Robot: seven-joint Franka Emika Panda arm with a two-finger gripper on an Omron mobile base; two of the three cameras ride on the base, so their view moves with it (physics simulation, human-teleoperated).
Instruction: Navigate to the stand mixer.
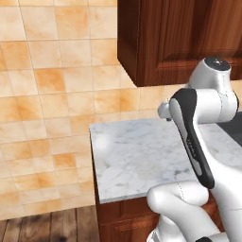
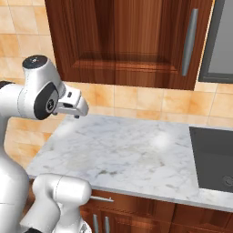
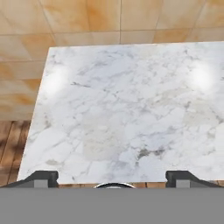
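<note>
In the left base view, the white arm rises from the lower right and folds over a white marble counter [image 1: 137, 156], whose near left corner sits above brown wooden base cabinets [image 1: 118, 217]. Orange-beige wall tiles [image 1: 47, 94] cover the wall behind and to the left, a dark wood upper cabinet [image 1: 175, 38] hangs over the counter, and wood plank flooring [image 1: 47, 227] shows at the lower left. The gripper [image 1: 164, 111] pokes out just behind the arm's dark joint, above the back of the counter; how its jaws stand cannot be told here.

In the right base view, the arm rises from the lower left, with the gripper [image 2: 75, 107] hanging over the counter's back left part. A dark sink [image 2: 214, 157] is set into the marble at the right, and the upper cabinet carries a long grey handle [image 2: 189, 43].

In the hand view, the two dark fingertips [image 3: 41, 177] stand wide apart at the bottom, nothing between them, over the marble slab. The stand mixer cannot be placed in these views, nor its heading.
</note>
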